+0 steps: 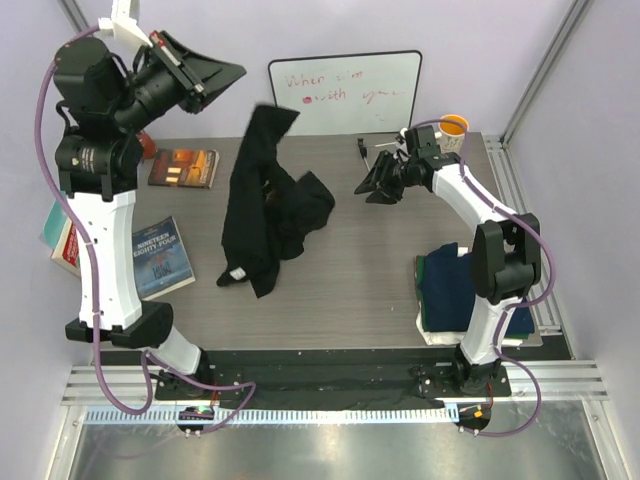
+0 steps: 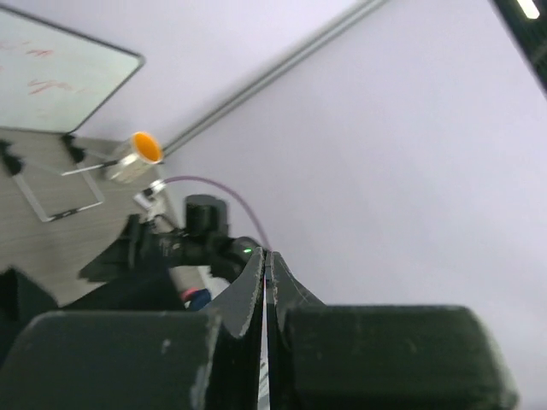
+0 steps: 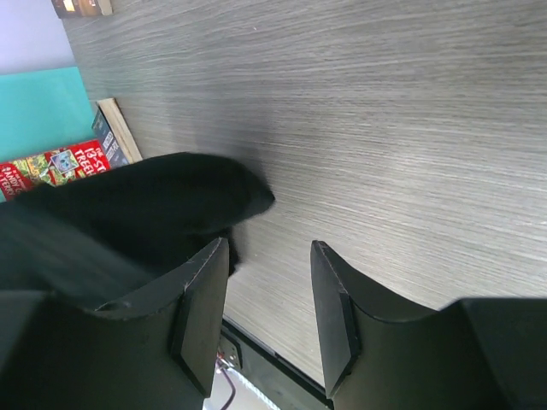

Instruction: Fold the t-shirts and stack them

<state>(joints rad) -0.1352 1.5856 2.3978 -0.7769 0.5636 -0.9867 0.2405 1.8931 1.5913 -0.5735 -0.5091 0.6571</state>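
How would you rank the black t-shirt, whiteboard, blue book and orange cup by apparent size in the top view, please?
1. black t-shirt and whiteboard: roughly alike, so I won't rank them.
2. blue book
3. orange cup

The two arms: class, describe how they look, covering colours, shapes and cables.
Both the left arm and the right arm have white shells with black joints. A purple cable loops along each. The left gripper and the right gripper are black, with flat wedge-shaped fingers.
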